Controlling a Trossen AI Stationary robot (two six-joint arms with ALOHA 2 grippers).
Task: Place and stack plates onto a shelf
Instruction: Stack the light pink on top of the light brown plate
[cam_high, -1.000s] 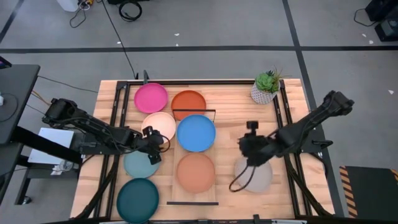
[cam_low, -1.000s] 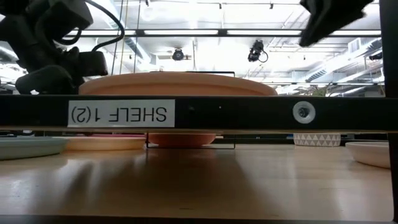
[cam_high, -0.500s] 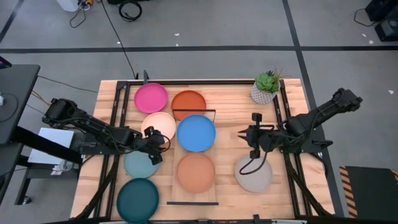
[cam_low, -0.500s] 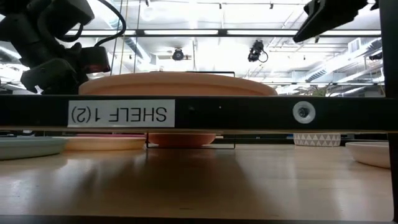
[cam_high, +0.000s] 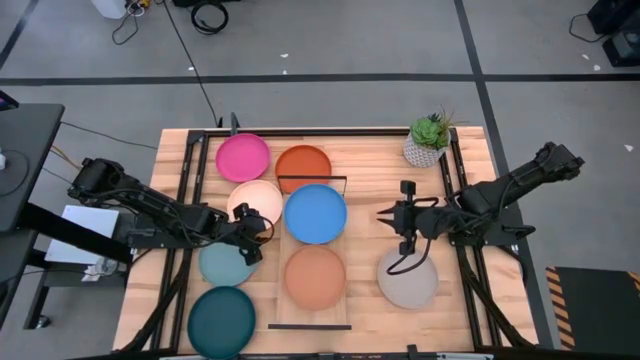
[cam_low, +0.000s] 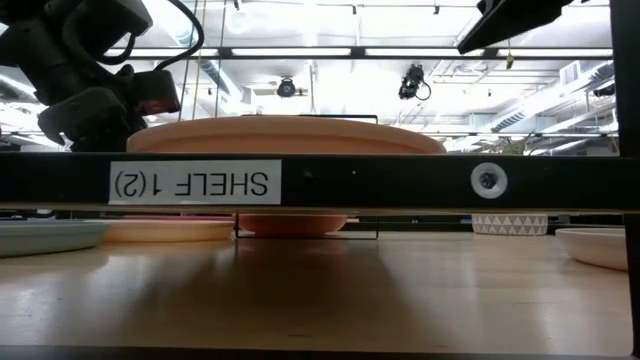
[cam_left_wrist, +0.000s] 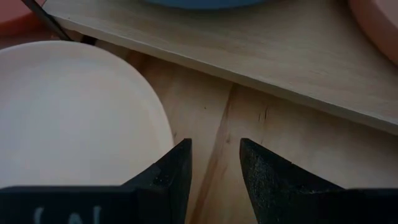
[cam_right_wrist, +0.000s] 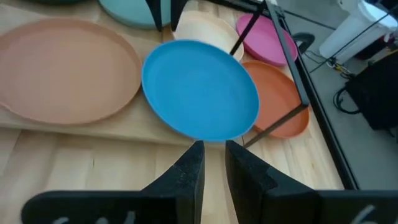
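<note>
Centre frame from above I have the shelf (cam_high: 348, 262), carrying the blue plate (cam_high: 316, 213) and the tan-orange plate (cam_high: 315, 277). My right gripper (cam_high: 385, 215) hovers right of the blue plate, fingers nearly pressed together around nothing; the grey plate (cam_high: 408, 282) lies below it. My left gripper (cam_high: 262, 232) sits at the cream plate's (cam_high: 256, 199) lower right edge, fingers slightly spread, apparently empty. The low view's label (cam_low: 194, 183) reads "SHELF 1(2)", upside down.
</note>
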